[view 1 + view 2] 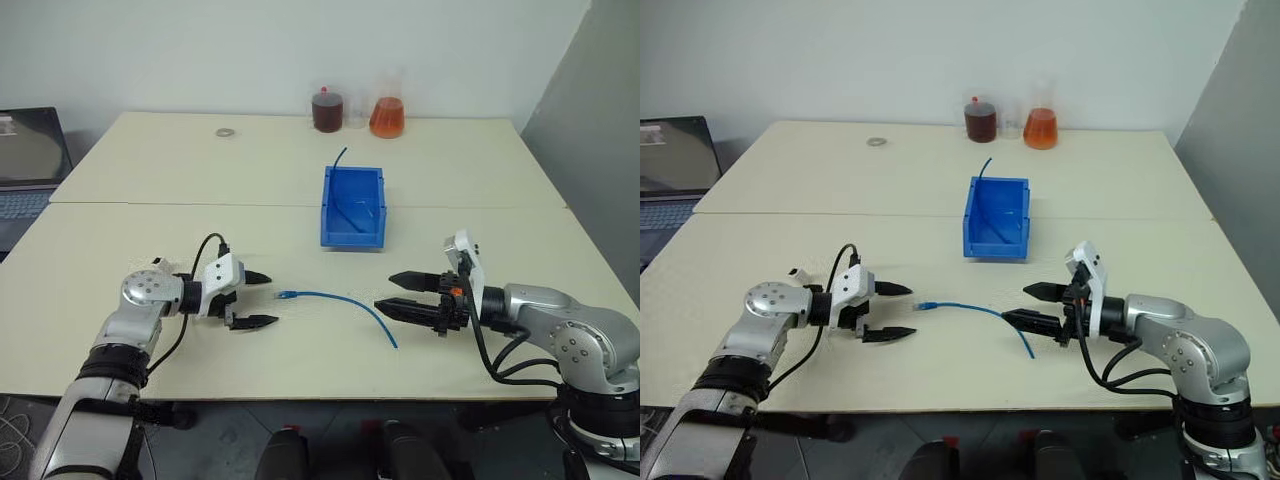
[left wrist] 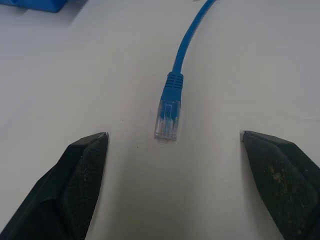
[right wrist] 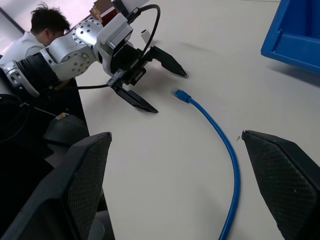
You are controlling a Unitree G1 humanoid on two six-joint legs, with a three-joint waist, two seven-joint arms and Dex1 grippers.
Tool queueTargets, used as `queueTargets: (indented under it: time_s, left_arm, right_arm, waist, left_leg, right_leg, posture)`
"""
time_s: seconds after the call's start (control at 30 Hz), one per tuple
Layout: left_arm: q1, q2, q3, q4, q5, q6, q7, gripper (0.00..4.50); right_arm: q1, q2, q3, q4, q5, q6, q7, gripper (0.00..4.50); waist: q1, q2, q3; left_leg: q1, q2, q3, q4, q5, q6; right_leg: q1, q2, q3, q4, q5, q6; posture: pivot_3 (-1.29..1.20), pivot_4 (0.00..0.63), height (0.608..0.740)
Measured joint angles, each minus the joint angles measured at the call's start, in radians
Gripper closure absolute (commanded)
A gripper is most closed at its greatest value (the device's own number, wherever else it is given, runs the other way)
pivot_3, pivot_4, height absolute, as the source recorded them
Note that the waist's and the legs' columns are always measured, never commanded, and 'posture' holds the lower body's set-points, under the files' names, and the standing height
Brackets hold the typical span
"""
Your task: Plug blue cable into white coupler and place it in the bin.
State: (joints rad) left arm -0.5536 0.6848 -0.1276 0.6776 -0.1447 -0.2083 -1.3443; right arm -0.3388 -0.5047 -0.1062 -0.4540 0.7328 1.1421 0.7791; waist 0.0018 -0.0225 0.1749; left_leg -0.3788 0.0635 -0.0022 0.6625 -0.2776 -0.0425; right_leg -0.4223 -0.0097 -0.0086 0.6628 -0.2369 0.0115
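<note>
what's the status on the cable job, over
Left gripper open, facing cable plug. Right gripper open, empty. Blue cable loose on table, nothing blocking it.

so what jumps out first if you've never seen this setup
A blue cable lies loose on the table, its clear plug pointing at the open left pincer. The open right pincer faces it from the cable's other end. Behind them stands a bright blue bin.

Your right gripper (image 3: 175,185) has its fingers spread wide above the counter (image 3: 165,165); the blue cable (image 3: 220,135) lies at twelve o'clock, its plug facing the open left gripper (image 3: 152,85).
</note>
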Motion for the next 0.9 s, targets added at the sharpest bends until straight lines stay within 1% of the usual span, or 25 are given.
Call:
queueTargets:
  time_s: [0.03, 0.07, 0.1, 0.27, 0.37, 0.43, 0.47, 0.5, 0.6, 0.7, 0.8, 0.87, 0.9]
  left_arm:
    - [-0.012, -0.008, -0.004, 0.019, 0.002, -0.013, -0.004, 0.54]
    - [-0.020, -0.013, -0.007, 0.034, 0.003, -0.024, -0.012, 0.60]
    - [-0.027, -0.014, -0.010, 0.046, 0.003, -0.037, -0.022, 0.92]
    - [-0.034, -0.014, -0.014, 0.060, 0.003, -0.036, -0.071, 1.96]
    - [-0.030, -0.010, -0.014, 0.055, 0.003, -0.036, -0.088, 2.69]
    - [-0.025, 0.001, -0.014, 0.051, 0.003, -0.038, -0.090, 3.13]
    - [-0.024, 0.006, -0.014, 0.049, 0.003, -0.037, -0.092, 3.28]
    - [-0.024, 0.012, -0.014, 0.048, 0.004, -0.035, -0.092, 3.58]
    - [-0.018, 0.028, -0.013, 0.044, 0.004, -0.032, -0.094, 4.25]
    - [-0.001, 0.032, -0.004, 0.017, 0.001, -0.010, -0.088, 4.27]
    - [0.031, 0.031, 0.011, -0.047, -0.009, 0.051, -0.068, 4.27]
    - [0.063, 0.015, 0.023, -0.141, -0.026, 0.159, -0.031, 4.27]
    - [0.083, -0.007, 0.030, -0.205, -0.055, 0.254, 0.004, 4.27]
  right_arm:
    - [0.001, -0.003, 0.000, 0.000, 0.002, -0.001, -0.004, 0.00]
    - [0.004, -0.006, 0.000, -0.001, 0.003, -0.004, -0.010, 0.00]
    - [0.008, -0.010, 0.000, -0.001, 0.003, -0.009, -0.016, 0.00]
    - [0.019, -0.022, -0.001, -0.001, 0.011, -0.023, -0.034, 0.00]
    - [0.037, -0.024, -0.001, -0.003, 0.018, -0.035, -0.040, 0.00]
    - [0.038, -0.024, 0.004, -0.003, 0.019, -0.046, -0.043, 0.00]
    - [0.037, -0.024, 0.008, -0.003, 0.019, -0.051, -0.043, 0.00]
    - [0.037, -0.024, 0.011, -0.002, 0.019, -0.057, -0.044, 0.00]
    - [0.026, -0.024, 0.015, -0.001, 0.019, -0.068, -0.049, 0.00]
    - [0.018, -0.025, 0.034, -0.001, 0.018, -0.085, -0.049, 0.00]
    - [0.018, -0.024, 0.049, -0.001, 0.018, -0.092, -0.053, 0.00]
    - [0.016, -0.015, 0.049, -0.001, 0.018, -0.099, -0.066, 0.00]
    - [0.010, -0.001, 0.049, -0.001, 0.019, -0.104, -0.077, 0.00]
  waist:
    - [0.001, 0.000, 0.000]
    - [0.001, 0.000, 0.000]
    - [0.001, 0.000, 0.000]
    - [-0.002, 0.000, 0.000]
    - [-0.004, 0.000, 0.000]
    - [-0.005, 0.000, 0.000]
    - [-0.006, 0.000, 0.000]
    - [-0.007, 0.000, 0.000]
    - [-0.013, 0.000, 0.000]
    - [-0.018, 0.000, 0.000]
    - [-0.020, 0.000, 0.000]
    - [-0.021, 0.000, 0.000]
    - [-0.018, -0.001, 0.001]
  left_leg:
    - [0.000, 0.000, 0.000, 0.000, 0.000, 0.000]
    - [0.000, 0.000, 0.000, 0.000, 0.000, 0.000]
    - [0.000, 0.000, 0.000, 0.000, 0.000, 0.000]
    - [0.000, 0.000, 0.000, 0.000, 0.000, 0.000]
    - [0.000, 0.000, 0.000, 0.000, 0.000, 0.000]
    - [0.000, 0.001, 0.000, 0.000, 0.000, 0.000]
    - [0.001, 0.001, 0.000, 0.000, 0.000, 0.000]
    - [0.001, 0.001, 0.000, 0.000, 0.000, 0.000]
    - [0.001, 0.001, 0.000, -0.001, 0.000, 0.000]
    - [0.001, 0.001, 0.000, -0.001, 0.000, 0.000]
    - [0.000, 0.001, 0.000, -0.001, 0.000, 0.000]
    - [-0.001, 0.001, 0.000, -0.001, 0.000, 0.000]
    - [-0.002, 0.001, -0.001, 0.000, 0.000, 0.000]
  right_leg:
    - [0.000, 0.000, 0.000, 0.000, 0.000, 0.000]
    - [0.000, 0.000, 0.000, 0.000, 0.000, 0.000]
    - [0.000, 0.000, 0.000, 0.000, 0.000, 0.000]
    - [0.000, 0.000, 0.000, 0.000, 0.000, 0.000]
    - [0.000, 0.000, 0.000, 0.000, 0.000, 0.000]
    - [0.000, 0.001, 0.000, 0.000, 0.000, 0.000]
    - [0.000, 0.001, 0.000, 0.000, 0.000, 0.000]
    - [0.000, 0.001, 0.000, 0.000, 0.000, 0.000]
    - [0.000, 0.001, 0.000, 0.000, 0.000, 0.000]
    - [0.000, 0.001, 0.000, 0.000, 0.000, 0.000]
    - [0.000, 0.001, 0.000, 0.000, 0.000, 0.000]
    - [0.000, 0.001, 0.000, 0.000, 0.000, 0.000]
    - [-0.001, 0.000, 0.000, -0.001, 0.000, 0.001]
  posture:
    - [0.00, 0.150, 0.740]
    - [0.00, 0.150, 0.740]
    - [0.00, 0.150, 0.740]
    - [0.00, 0.150, 0.740]
    - [0.00, 0.150, 0.740]
    - [0.00, 0.150, 0.740]
    - [0.00, 0.150, 0.740]
    - [0.00, 0.150, 0.740]
    - [0.00, 0.150, 0.740]
    - [0.00, 0.150, 0.740]
    - [0.00, 0.150, 0.740]
    - [0.00, 0.150, 0.740]
    - [0.00, 0.150, 0.740]
